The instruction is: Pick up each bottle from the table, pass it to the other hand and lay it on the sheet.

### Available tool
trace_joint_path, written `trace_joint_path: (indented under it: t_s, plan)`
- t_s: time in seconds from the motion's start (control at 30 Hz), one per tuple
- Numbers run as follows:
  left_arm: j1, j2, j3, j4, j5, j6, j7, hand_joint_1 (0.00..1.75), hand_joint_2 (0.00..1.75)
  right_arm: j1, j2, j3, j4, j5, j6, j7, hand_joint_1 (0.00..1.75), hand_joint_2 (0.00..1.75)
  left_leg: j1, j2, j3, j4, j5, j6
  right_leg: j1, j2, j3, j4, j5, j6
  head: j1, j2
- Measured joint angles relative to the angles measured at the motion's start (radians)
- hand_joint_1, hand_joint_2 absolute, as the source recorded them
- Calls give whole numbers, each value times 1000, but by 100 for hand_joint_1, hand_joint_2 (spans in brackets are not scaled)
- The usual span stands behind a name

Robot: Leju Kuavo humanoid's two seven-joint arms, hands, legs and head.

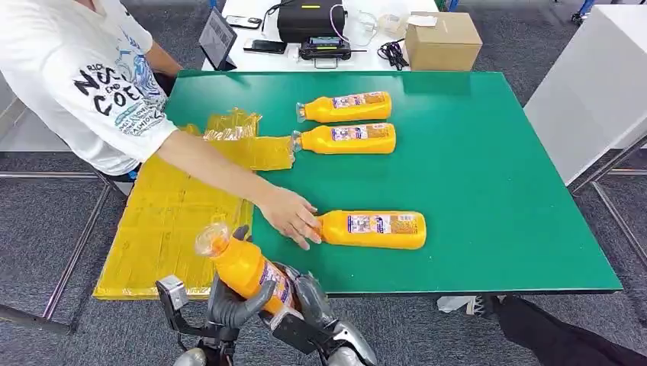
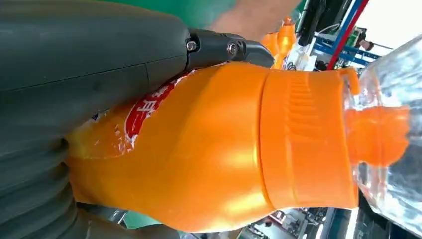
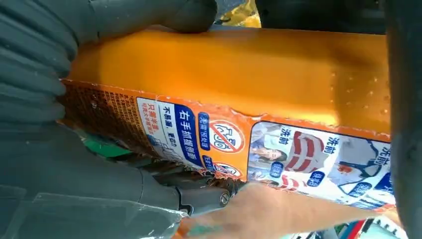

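An orange bottle [image 1: 248,268] with a clear cap hangs tilted in front of the table's near edge, cap toward the yellow sheet [image 1: 164,229]. My left hand [image 1: 229,305] grips it from below near the neck. My right hand [image 1: 313,301] wraps its labelled base. The left wrist view has the bottle [image 2: 224,149] under my left hand [image 2: 74,64]; the right wrist view has the label side of the bottle [image 3: 239,69] inside my right hand [image 3: 40,64]. Three more orange bottles lie on the green table: two at the back [image 1: 347,107] [image 1: 347,139] and one near the front [image 1: 374,229].
A person in a white shirt reaches across the sheet, and their hand [image 1: 290,217] touches the neck of the front bottle. Crumpled yellow wrap [image 1: 244,137] lies by the back bottles. A cardboard box [image 1: 442,40] and electronics stand on the white table behind.
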Motion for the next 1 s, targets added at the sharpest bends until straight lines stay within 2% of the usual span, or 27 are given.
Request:
trace_joint_path:
  t_s: [0.03, 0.3, 0.73, 0.97, 1.0]
  plan:
    - [-1, 1, 0, 3, 0, -2, -1, 175, 175, 0, 0, 0, 2, 0, 1, 0, 175, 175, 0, 0, 0, 0, 0, 0, 0, 0, 0, 0, 0, 0, 0, 0]
    - [-2, 10, 10, 19, 59, -114, -6, 175, 175, -3, 0, 3, 7, -2, 9, 0, 175, 175, 0, 0, 0, 0, 0, 0, 0, 0, 0, 0, 0, 0, 0, 0]
    - [-4, 18, 12, 22, 67, -123, -6, 175, 175, -6, 0, 8, 13, -2, 11, 0, 175, 175, 0, 0, 0, 0, 0, 0, 0, 0, 0, 0, 0, 0, 0, 0]
    - [-5, 22, 16, 30, 129, -195, 5, 175, 175, -6, 0, 9, 13, -2, 12, -15, 175, 175, 0, 0, 0, 0, 0, 0, 0, 0, 0, 0, 0, 0, 0, 0]
    - [-5, 23, 17, 30, 138, -204, 8, 175, 175, -6, 0, 10, 13, -2, 12, -16, 133, 175, 0, 0, 0, 0, 0, 0, 0, 0, 0, 0, 0, 0, 0, 0]
